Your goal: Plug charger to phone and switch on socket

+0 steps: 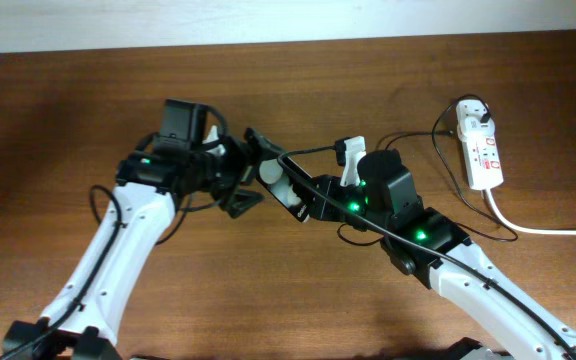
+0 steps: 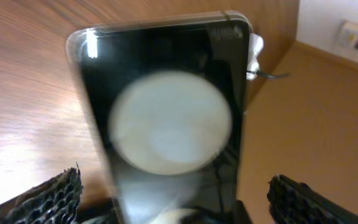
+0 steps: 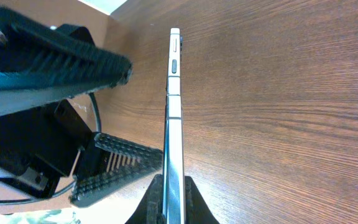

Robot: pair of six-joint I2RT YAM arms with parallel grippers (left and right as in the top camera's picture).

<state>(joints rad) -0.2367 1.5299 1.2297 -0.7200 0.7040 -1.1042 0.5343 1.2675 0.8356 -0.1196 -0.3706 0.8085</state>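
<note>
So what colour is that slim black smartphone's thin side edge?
The phone edge is silver; right wrist view best.

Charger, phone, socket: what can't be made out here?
charger plug tip: overhead, the cable is too thin to trace to its end; absent from both wrist views.
phone port: right wrist shows only a side edge; left wrist shows a blurred face, near end cut off by the frame.
socket switches: overhead, too small to read on or off.
</note>
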